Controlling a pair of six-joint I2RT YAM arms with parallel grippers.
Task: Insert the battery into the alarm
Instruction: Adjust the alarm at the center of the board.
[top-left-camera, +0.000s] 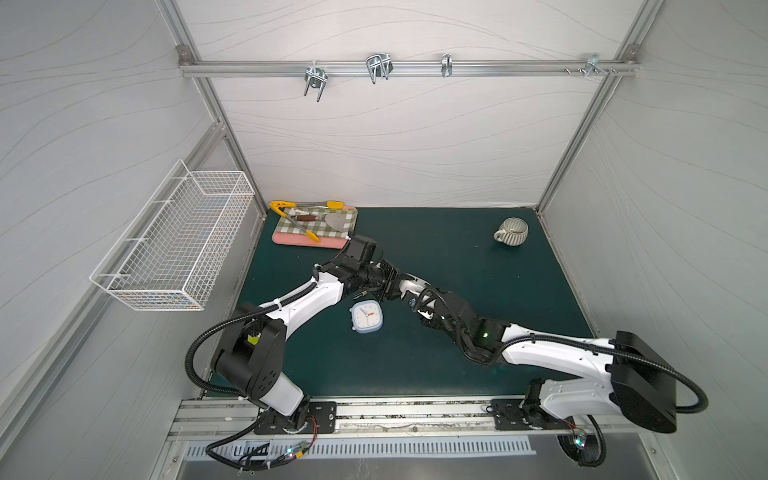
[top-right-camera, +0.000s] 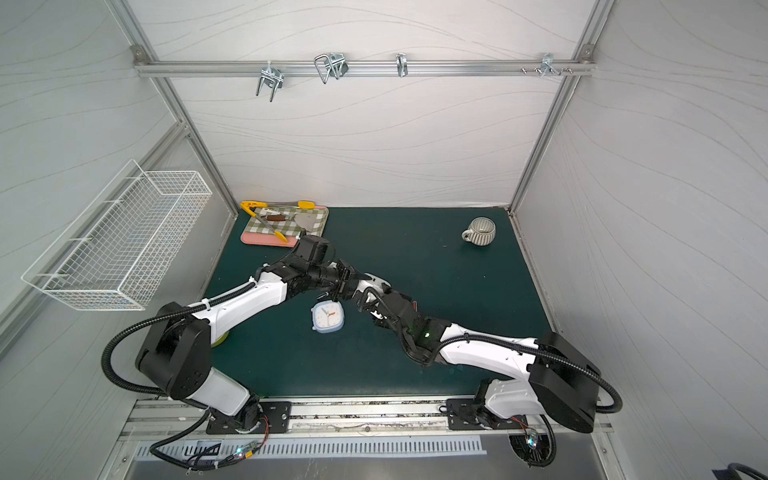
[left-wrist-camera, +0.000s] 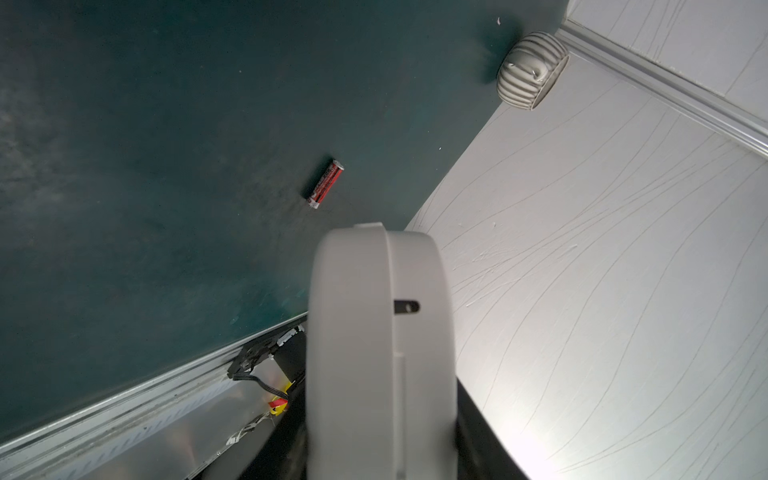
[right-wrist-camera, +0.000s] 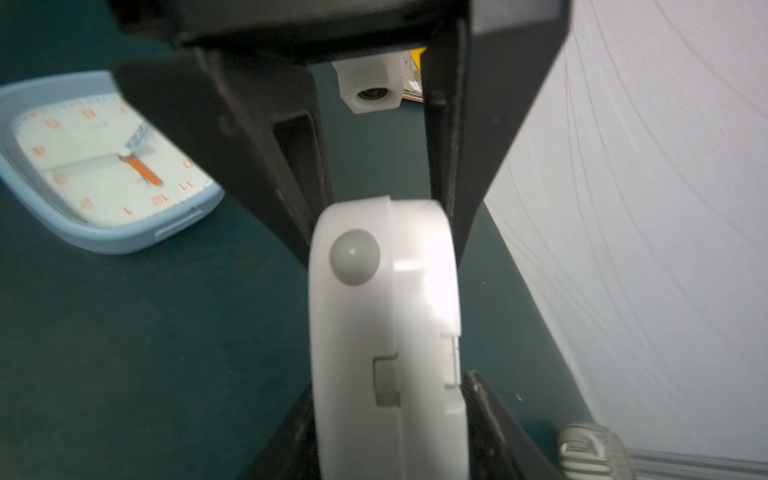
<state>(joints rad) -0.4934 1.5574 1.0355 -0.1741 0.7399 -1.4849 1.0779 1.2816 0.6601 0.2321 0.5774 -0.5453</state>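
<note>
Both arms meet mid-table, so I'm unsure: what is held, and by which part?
The white round alarm, edge-on between both claws. The left claw clamps its flat faces at one rim; the right claw flanks the opposite rim, grip unclear.

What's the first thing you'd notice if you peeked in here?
The left arm and right arm meet nose to nose over the middle of the green mat, both at a round white alarm. Right beside them a pale blue clock lies face up, and a small red battery lies loose on the mat.
</note>
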